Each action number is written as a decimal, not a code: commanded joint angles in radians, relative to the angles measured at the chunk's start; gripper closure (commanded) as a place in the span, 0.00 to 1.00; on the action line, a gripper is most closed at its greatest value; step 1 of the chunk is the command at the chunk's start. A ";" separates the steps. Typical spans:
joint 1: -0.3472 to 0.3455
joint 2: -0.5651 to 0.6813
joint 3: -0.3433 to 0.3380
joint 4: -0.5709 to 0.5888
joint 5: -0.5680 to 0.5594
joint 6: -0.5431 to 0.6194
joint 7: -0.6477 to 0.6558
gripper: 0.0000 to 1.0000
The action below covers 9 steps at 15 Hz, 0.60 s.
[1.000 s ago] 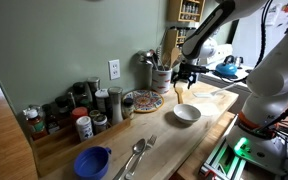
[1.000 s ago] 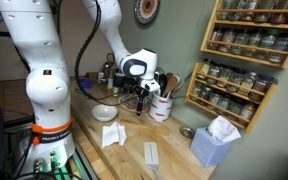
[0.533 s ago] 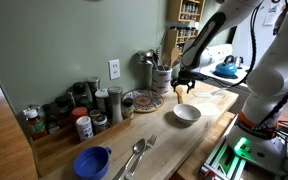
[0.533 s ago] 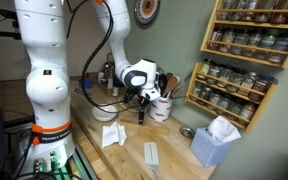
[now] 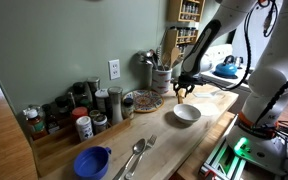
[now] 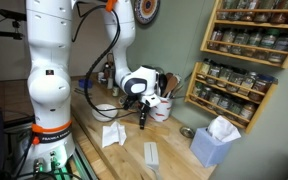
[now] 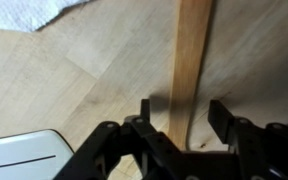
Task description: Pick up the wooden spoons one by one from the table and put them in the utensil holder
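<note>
In the wrist view a light-tan wooden spoon handle [image 7: 190, 55] runs between the jaws of my gripper [image 7: 181, 112], over the pale wood table [image 7: 84, 90]. A small gap shows on each side of the handle, so the jaws are open around it. In both exterior views the gripper [image 5: 184, 92] [image 6: 141, 108] hangs low over the table [image 5: 212, 122] [image 6: 84, 145], just in front of the cream utensil holder [image 5: 161, 80] [image 6: 162, 108], which has utensils standing in it. The spoon's bowl is hidden.
A white bowl [image 5: 187, 114] [image 6: 106, 112] sits beside the gripper. A patterned plate [image 5: 142, 100], spice jars [image 5: 84, 110], a blue bowl [image 5: 92, 160] and a metal spoon and fork line the counter. A white napkin [image 6: 111, 135] and a tissue box [image 6: 216, 140] lie nearer the front.
The gripper has come down a little toward the table, staying in front of the utensil holder. Nothing else has moved.
</note>
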 commanded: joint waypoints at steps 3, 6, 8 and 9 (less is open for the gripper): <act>0.074 0.043 -0.071 0.003 -0.010 0.041 0.022 0.60; 0.094 0.041 -0.093 0.011 -0.025 0.033 0.027 0.87; 0.102 0.032 -0.102 0.017 -0.041 0.029 0.032 0.96; 0.108 0.029 -0.109 0.019 -0.054 0.025 0.037 0.94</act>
